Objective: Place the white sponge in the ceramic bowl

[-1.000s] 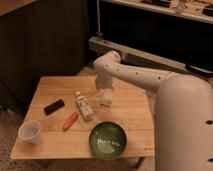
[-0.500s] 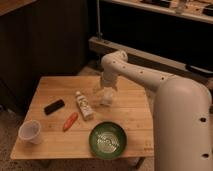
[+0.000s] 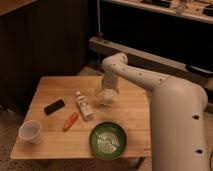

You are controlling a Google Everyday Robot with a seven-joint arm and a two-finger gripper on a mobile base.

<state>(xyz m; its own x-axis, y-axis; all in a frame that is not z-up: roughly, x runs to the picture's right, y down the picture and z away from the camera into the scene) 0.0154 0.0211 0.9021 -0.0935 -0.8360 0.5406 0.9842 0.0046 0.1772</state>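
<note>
The white sponge [image 3: 105, 99] is a pale block at the middle back of the wooden table [image 3: 130, 112], right under my gripper [image 3: 106, 93]. The gripper reaches down toward it from the white arm [image 3: 135, 75]; the sponge is partly hidden by it, and it rests on the table. The ceramic bowl [image 3: 107, 140] is round, glossy green with pale markings inside. It stands near the front edge of the table, straight in front of the sponge and gripper and apart from them.
A white labelled bottle [image 3: 83, 106] lies just left of the sponge. An orange carrot-like thing [image 3: 70, 121], a black flat object [image 3: 54, 106] and a small white cup [image 3: 30, 131] lie further left. My large white body [image 3: 177, 125] stands at the table's right side.
The arm's upper joint has shifted slightly to the right. The gripper stays over the sponge, which is in nearly the same spot. The other objects have not moved.
</note>
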